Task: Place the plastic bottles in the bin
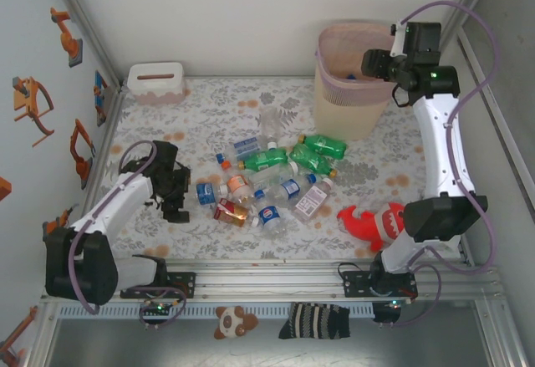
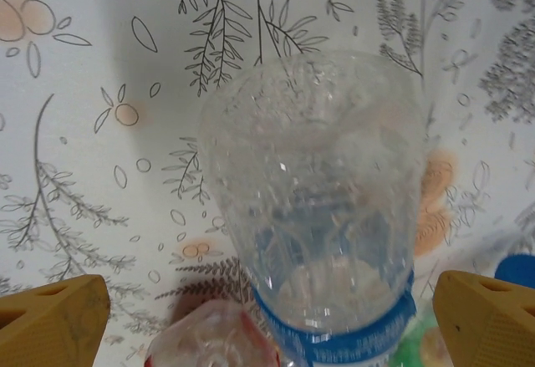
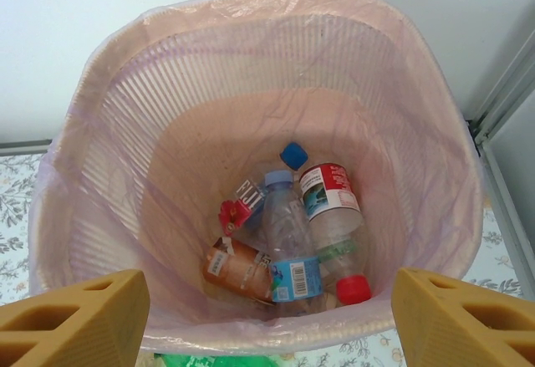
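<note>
The plastic bottles lie in a loose heap at the middle of the desk. They are clear ones with blue, red or orange labels, mixed with green ones with yellow caps.

The bin stands at the far right corner of the desk, close to the back wall, with a green bottle of the heap right at its foot. The right hand hangs over the bin's mouth. Its fingers are partly open and hold nothing.

The left hand is low at the left edge of the heap, spread wide. In the left wrist view a clear bottle with a blue label lies between its fingertips with a gap on each side, touching neither.

Left of that hand the desk is bare out to the side wall. A white box sits at the far left corner. A red plush shark lies near the front right, just beside the right arm.

In the right wrist view several bottles lie at the bottom of the bin:
- a clear one with a pale blue cap
- one with a red and white label
- one with an orange label
</note>
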